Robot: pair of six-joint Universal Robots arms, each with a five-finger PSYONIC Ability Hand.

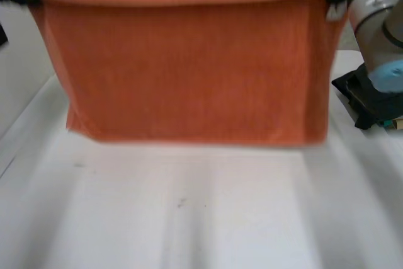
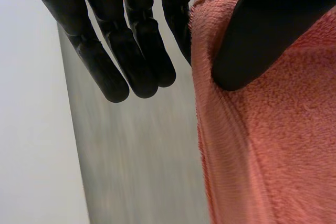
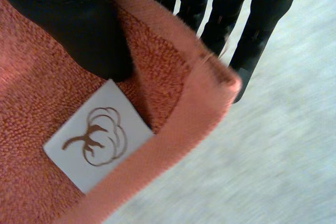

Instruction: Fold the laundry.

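- The orange towel [image 1: 189,67] hangs as a flat sheet over the far half of the counter [image 1: 189,218], with its top hem stretched from near the far-left corner toward the far-right one. Whether the lower hem touches the surface cannot be told.
- It looks like soft, light terry: limp, neither slippery nor fragile, and likely to sag wherever it is unsupported. The top corners are therefore the sensible places to grip.
- The left hand [image 2: 273,30] pinches the towel's upper left corner, thumb pressed into the pile. Its other fingers [image 2: 131,51] reach out straight beside the cloth.
- The right hand [image 3: 68,19] pinches the upper right corner, with its thumb tip beside the sewn label [image 3: 97,140] and its fingers [image 3: 257,19] behind the hem.
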